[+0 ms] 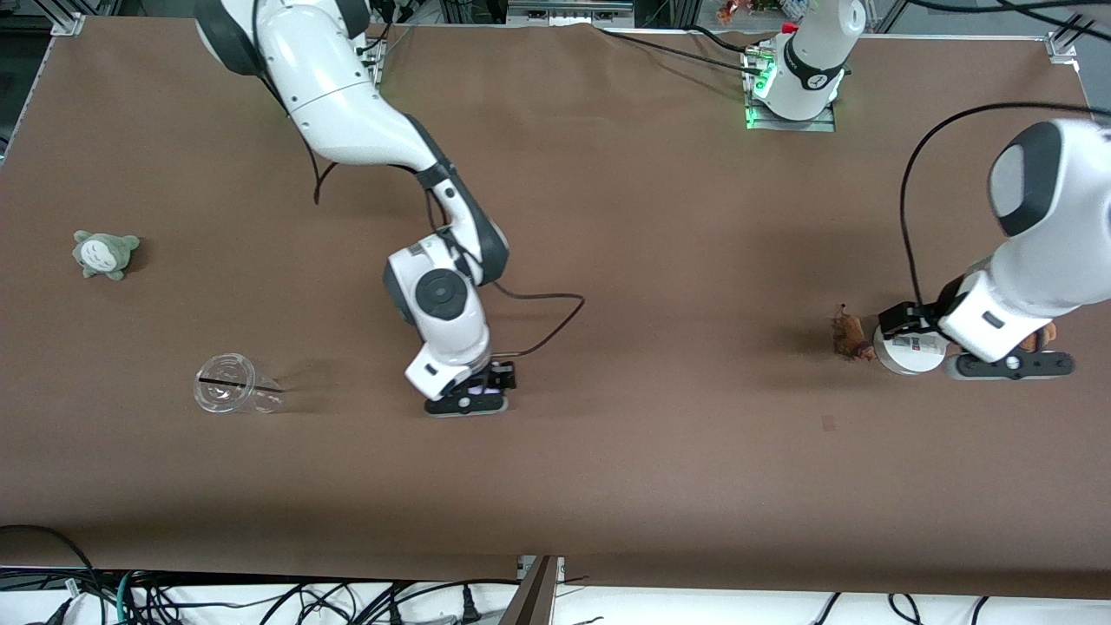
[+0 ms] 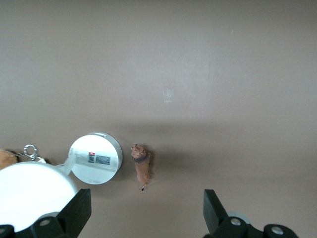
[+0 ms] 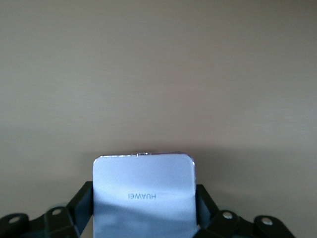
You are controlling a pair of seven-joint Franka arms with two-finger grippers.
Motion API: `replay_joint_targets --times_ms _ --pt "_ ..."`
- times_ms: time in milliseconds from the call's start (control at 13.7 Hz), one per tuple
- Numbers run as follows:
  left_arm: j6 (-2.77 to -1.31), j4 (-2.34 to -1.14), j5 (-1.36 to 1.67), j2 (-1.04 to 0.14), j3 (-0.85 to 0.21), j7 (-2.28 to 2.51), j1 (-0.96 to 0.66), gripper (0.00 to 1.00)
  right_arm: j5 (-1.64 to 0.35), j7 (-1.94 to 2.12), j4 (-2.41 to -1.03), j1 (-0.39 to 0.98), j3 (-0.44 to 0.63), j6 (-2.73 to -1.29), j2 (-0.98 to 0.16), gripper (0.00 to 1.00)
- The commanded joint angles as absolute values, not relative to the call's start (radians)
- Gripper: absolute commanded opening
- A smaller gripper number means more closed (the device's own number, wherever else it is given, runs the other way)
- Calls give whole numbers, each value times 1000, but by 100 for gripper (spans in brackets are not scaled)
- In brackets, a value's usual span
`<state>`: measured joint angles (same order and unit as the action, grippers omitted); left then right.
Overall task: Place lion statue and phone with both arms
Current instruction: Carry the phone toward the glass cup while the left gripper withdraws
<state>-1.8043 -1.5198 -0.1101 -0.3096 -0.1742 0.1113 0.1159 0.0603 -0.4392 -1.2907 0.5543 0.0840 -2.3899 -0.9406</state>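
Now the right gripper (image 3: 143,218) is pinching the Huawei phone (image 3: 143,193); the left gripper (image 2: 147,218), spread, is hovering over the lion statue (image 2: 142,166) and should be descending squarely.

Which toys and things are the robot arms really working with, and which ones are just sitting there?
In the job:
- phone, clamped in the right gripper
- lion statue, on the table beside the white stand
- left gripper, open above the lion statue

Just lying about:
- white stand
- orange-brown plush with a ring
- grey-green plush
- clear plastic cup
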Motion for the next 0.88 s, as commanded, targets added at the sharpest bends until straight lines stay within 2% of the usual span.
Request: replay_joint_targets --times_ms 0,220,439,659,805 --pt "-1673 -1383 -60 -330 -184 101 115 100 44 -333 -1414 496 72 -2410 -859 44" --pt "-1622 -1344 -23 -325 -181 100 127 100 25 -237 -1509 430 72 -2486 -824 46" --pt "-1594 -1302 -18 -293 -173 100 121 100 -18 -184 -1532 397 72 -2493 -821 46" --pt "-1542 -1368 -23 -174 -164 103 129 100 -58 -106 -1548 350 72 -2499 -819 46" --pt "-1468 -1425 -14 -120 -111 104 111 100 -86 -59 -1560 330 72 -2499 -813 46"
